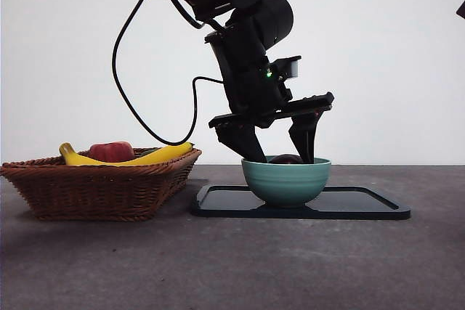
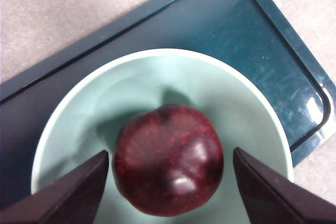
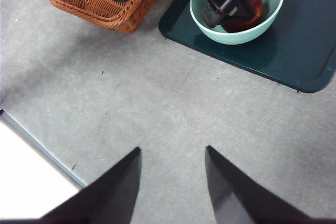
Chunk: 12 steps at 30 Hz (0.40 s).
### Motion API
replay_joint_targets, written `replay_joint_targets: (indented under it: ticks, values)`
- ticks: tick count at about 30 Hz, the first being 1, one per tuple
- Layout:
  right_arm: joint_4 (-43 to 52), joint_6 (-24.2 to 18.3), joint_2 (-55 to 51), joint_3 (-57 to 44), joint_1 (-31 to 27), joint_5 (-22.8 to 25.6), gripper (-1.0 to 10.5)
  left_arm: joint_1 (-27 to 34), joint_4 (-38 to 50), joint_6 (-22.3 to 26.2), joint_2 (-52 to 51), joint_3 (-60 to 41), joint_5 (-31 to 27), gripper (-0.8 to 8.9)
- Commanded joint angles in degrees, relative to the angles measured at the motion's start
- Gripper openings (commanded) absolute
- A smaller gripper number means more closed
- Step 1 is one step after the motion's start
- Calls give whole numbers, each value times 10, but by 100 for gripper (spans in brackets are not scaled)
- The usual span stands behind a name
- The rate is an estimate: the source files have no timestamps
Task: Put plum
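The left gripper (image 1: pixel 280 152) reaches down into the pale green bowl (image 1: pixel 286 181), its jaws spread wide on either side of the plum (image 2: pixel 168 167), with a clear gap on each side and no contact visible. The plum sits on the bowl's floor, roughly central. The bowl stands on a dark tray (image 1: pixel 363 205), toward the end nearest the wicker basket (image 1: pixel 98 188), which holds a banana (image 1: pixel 156 156) and a red apple (image 1: pixel 111 152). Bare tray surface lies beyond the bowl. The right gripper (image 3: pixel 172 182) hovers well apart over open grey table (image 3: pixel 157 103), jaws parted and empty.
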Motion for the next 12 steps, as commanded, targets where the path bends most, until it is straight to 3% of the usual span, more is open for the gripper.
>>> replay_joint_targets:
  ticks: [1, 12]
  values:
    - [2, 3, 3, 2, 3, 0, 194, -7, 1, 7, 20, 17, -2, 361]
    - [2, 3, 3, 2, 3, 0, 194, -7, -2, 7, 25, 17, -2, 268]
